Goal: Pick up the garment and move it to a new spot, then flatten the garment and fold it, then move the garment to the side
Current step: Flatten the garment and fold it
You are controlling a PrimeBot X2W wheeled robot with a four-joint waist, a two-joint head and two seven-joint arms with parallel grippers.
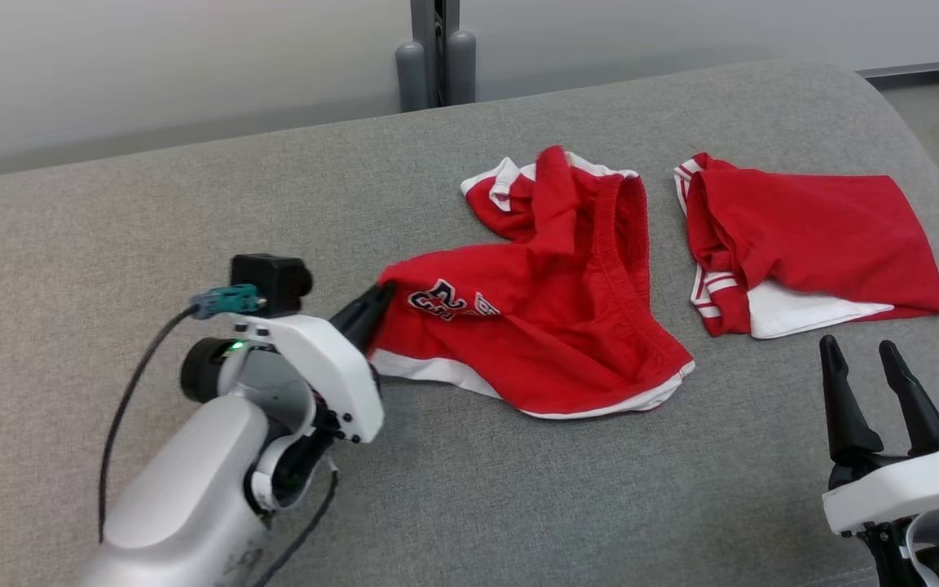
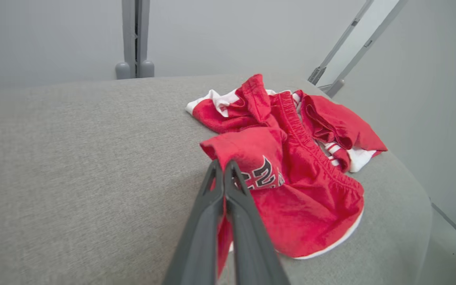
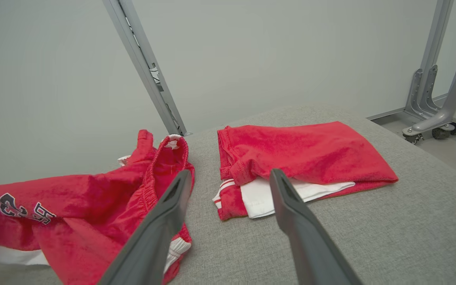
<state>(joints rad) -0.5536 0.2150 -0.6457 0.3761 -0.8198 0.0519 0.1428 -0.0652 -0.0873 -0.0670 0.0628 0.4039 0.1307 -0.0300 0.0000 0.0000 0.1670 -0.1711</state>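
Our left arm (image 1: 184,489) comes in from the lower left, its pale forearm rising to a white wrist (image 1: 319,367) just behind the fingers, with a black camera block (image 1: 270,281) on top of it. Our left gripper (image 1: 373,310) points up and to the right. Its two dark fingers (image 2: 204,221) are pressed together along their length, and an edge of the garment (image 2: 291,190) is pinched at their tips. Our right gripper (image 1: 858,349) stands at the lower right above its white housing (image 1: 901,489), its fingers pointing up, leaning slightly left, and spread wide apart.
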